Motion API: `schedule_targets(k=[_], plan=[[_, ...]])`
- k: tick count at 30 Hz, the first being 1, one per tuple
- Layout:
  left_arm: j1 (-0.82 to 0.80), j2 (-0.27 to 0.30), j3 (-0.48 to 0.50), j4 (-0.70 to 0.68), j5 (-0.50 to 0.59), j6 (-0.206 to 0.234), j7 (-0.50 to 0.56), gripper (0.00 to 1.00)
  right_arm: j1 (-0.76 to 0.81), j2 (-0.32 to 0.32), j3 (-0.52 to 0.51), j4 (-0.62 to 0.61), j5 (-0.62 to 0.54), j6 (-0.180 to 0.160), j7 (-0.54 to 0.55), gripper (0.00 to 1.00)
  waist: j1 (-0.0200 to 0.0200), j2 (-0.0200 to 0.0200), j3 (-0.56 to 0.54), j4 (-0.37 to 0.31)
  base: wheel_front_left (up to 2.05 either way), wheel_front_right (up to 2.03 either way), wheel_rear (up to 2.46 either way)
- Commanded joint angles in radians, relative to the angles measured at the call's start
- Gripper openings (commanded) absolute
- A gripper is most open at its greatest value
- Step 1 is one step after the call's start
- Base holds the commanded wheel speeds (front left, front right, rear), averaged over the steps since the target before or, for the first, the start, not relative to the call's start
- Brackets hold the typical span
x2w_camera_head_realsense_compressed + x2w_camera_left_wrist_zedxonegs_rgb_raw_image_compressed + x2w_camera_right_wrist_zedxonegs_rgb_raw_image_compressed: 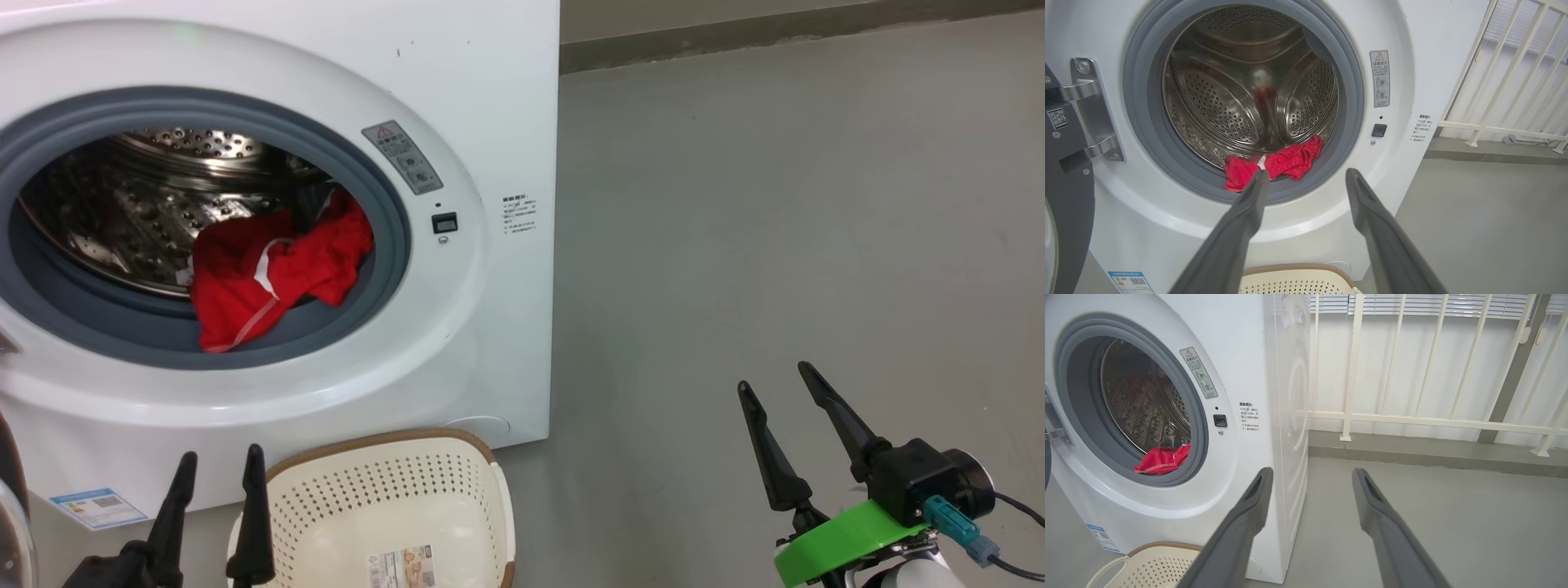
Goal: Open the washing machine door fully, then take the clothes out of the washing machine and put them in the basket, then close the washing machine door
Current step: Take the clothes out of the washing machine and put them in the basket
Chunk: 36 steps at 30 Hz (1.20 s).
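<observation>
The white washing machine (490,122) stands with its drum exposed. Its black-rimmed door (1065,183) is swung out to the left on a metal hinge (1090,110); just its edge shows. Red clothes (269,278) with white trim lie at the drum's front lip, draped over the grey rubber ring. The cream basket (367,490) sits on the floor below the opening, with nothing in it but a paper label. My left gripper (222,453) is open beside the basket's left rim, pointing at the clothes (1282,163). My right gripper (774,376) is open over the floor, right of the machine.
Grey floor (775,204) stretches to the right of the machine. A white railing (1412,420) with blinds behind it runs along the far wall. A blue label (98,506) is stuck low on the machine's front. A cable hangs from my right wrist.
</observation>
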Motion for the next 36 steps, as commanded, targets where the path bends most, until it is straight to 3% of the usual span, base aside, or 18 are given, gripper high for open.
schedule_targets(k=[1,24,36], plan=[[-0.033,0.022,0.037,-0.025,0.015,0.008,-0.011,1.00,-0.028,-0.015,0.026,-0.019,0.004,0.000,-0.006,1.00,0.0000,0.0000,0.000,0.000,0.00,0.00,0.00],[-0.065,0.027,0.040,0.016,0.018,-0.006,-0.013,1.00,-0.042,-0.012,0.039,-0.016,0.015,0.000,-0.006,1.00,0.0000,0.0000,0.012,0.000,0.00,0.00,0.00],[-0.144,0.028,0.024,0.023,0.035,0.018,-0.002,1.00,-0.073,-0.011,0.042,-0.043,0.020,0.000,-0.006,1.00,0.0000,0.0000,0.098,0.028,0.00,0.00,0.00]])
